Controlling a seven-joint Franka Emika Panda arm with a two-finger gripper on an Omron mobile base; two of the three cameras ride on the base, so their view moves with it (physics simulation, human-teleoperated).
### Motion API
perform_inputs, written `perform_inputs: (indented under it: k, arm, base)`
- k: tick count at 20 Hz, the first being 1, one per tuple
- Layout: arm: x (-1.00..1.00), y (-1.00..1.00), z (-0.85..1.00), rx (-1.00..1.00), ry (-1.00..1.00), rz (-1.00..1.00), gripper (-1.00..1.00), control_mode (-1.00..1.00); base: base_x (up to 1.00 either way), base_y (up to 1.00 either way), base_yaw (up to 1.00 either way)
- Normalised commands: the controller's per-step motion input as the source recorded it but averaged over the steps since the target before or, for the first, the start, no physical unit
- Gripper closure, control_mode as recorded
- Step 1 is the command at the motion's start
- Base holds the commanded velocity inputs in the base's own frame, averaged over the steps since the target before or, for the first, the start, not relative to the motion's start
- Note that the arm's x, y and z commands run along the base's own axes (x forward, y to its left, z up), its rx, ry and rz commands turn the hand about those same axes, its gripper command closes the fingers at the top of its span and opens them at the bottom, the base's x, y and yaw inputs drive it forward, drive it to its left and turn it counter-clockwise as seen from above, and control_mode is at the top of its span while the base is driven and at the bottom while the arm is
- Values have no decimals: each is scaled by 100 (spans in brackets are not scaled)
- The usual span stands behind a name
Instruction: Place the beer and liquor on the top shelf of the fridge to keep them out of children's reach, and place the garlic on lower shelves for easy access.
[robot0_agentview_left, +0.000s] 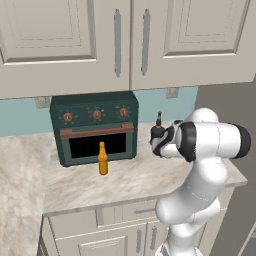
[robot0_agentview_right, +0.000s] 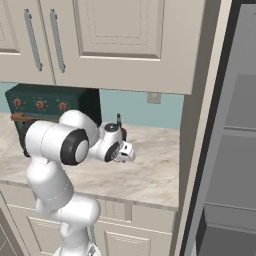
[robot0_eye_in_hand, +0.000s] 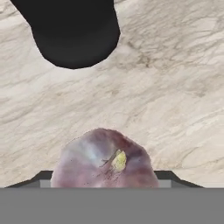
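Garlic (robot0_eye_in_hand: 105, 159) sits directly under your gripper (robot0_agentview_right: 126, 152), between jaws, on marble counter (robot0_eye_in_hand: 175, 87). Jaw width: cannot tell; tips hidden behind bulb. Liquor (robot0_eye_in_hand: 72, 30) stands just beyond garlic, farther from you. Beer (robot0_agentview_left: 103, 159) well left, before oven (robot0_agentview_left: 95, 127).

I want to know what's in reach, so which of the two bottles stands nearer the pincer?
The liquor, the squat black bottle on the counter just beyond the garlic; the slim orange beer stands off by the oven.
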Motion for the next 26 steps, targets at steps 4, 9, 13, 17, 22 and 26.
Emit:
perform_inputs:
  k: [4, 9, 13, 17, 22, 26]
  arm:
    - [-86, 0, 31, 0, -14, 14, 100, -100]
    - [-98, 0, 58, -1, -20, 13, 100, -100]
    - [-69, 1, 100, -5, -17, 9, 100, -100]
    - [-57, 2, 100, -7, -15, 3, 100, -100]
    - [-64, 12, 100, -12, -8, 5, 100, -100]
    - [-48, 18, 100, -14, -2, 4, 100, -100]
  base:
    - [0, 0, 0]
    - [0, 0, 0]
    - [0, 0, 0]
    - [0, 0, 0]
    - [0, 0, 0]
    - [0, 0, 0]
